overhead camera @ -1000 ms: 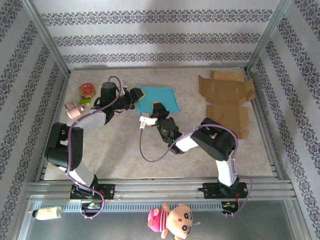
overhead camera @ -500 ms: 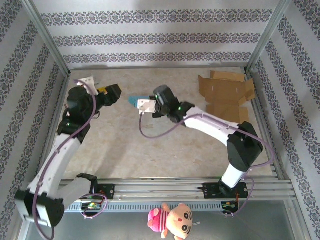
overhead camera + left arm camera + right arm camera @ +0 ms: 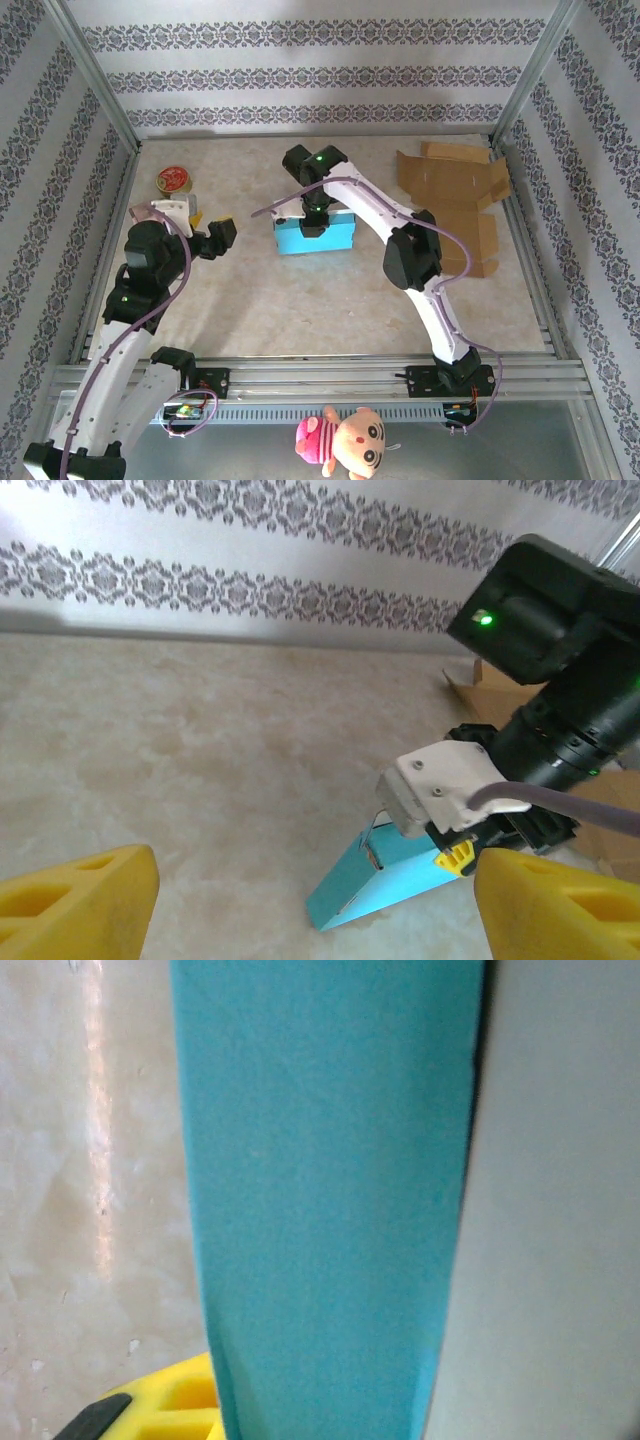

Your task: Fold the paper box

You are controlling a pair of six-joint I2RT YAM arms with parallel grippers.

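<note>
The right hand (image 3: 312, 222) is down on the far edge of the paper box (image 3: 318, 238), and from above its own black wrist covers its fingertips. In the right wrist view, 1 yellow finger (image 3: 170, 1405) peeks out at the bottom left. The other is hidden behind the teal panel that runs up the frame, and the hand is clenched on that panel. That view is so close that the box's edges are cut off. A grey surface meets the teal on the right, but it is unclear whether that is the box's inner face. A pink object (image 3: 141, 213) at the left of the desk (image 3: 300, 310) is half covered by the left arm and cannot be identified.

From above, the box is a low teal rectangle near the middle of the desk, slightly toward the far side. In the left wrist view it looks like a tilted wedge, with 1 corner on the desk and the rest rising to the right hand.

The left hand (image 3: 218, 236) hovers to the left of the box, apart from it. Its 2 yellow fingers are spread wide with nothing between them. Flat brown cardboard (image 3: 455, 190) lies at the far right and a red tin (image 3: 174, 180) at the far left.
</note>
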